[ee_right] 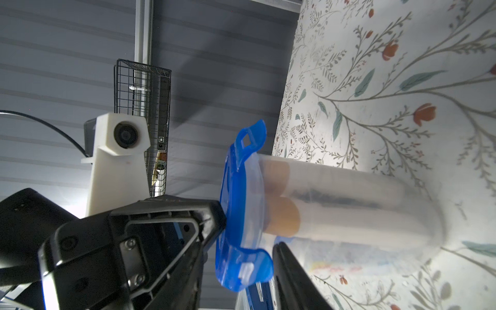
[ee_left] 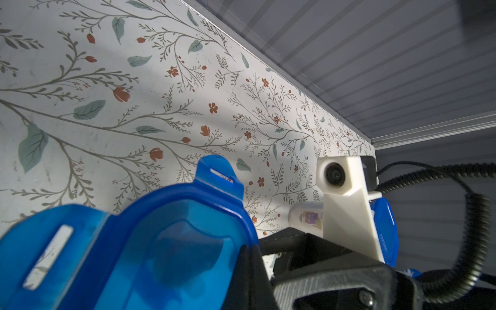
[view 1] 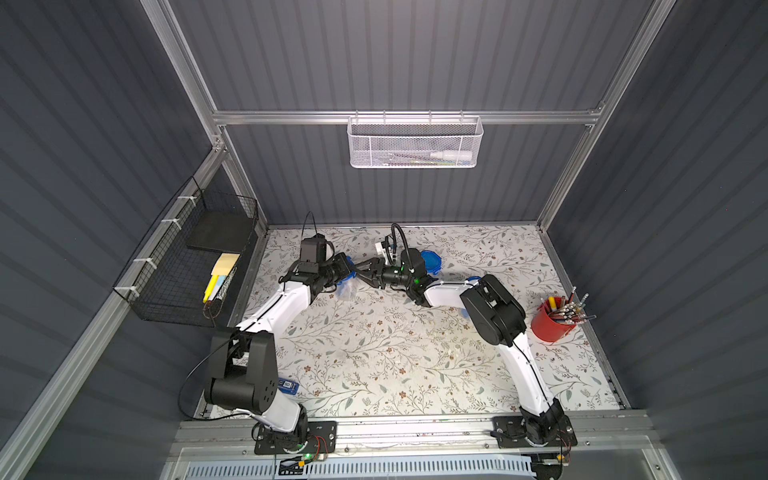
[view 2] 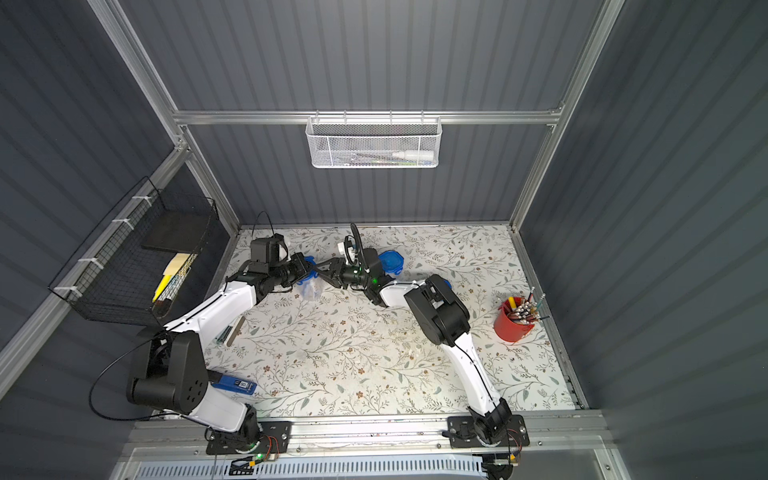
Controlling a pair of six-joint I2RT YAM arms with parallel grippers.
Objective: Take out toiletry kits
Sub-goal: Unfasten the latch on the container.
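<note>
A clear jar (ee_right: pixel 349 214) with a blue clip lid (ee_right: pixel 233 204) is upright between my grippers, seen in both top views (view 1: pixel 347 291) (view 2: pixel 311 291). Inside it is a toiletry kit: two tan caps (ee_right: pixel 281 217), a dark toothbrush (ee_right: pixel 335 198) and a faint toothpaste tube. My left gripper (ee_left: pixel 252 249) (view 1: pixel 348 267) is shut on the lid's rim (ee_left: pixel 188 241). My right gripper (ee_right: pixel 249 257) (view 1: pixel 360 271) faces it from the other side. One of its fingers (ee_right: pixel 292 276) lies against the jar just under the lid, beside a flared clip tab (ee_right: pixel 241 268). The other finger is at the lid's top.
Another blue-lidded jar (view 1: pixel 430 262) stands behind the right wrist. A red cup of pens (view 1: pixel 552 318) is at the right. A white mesh basket (view 1: pixel 415 141) hangs on the back wall, a black wire basket (view 1: pixel 195 257) on the left.
</note>
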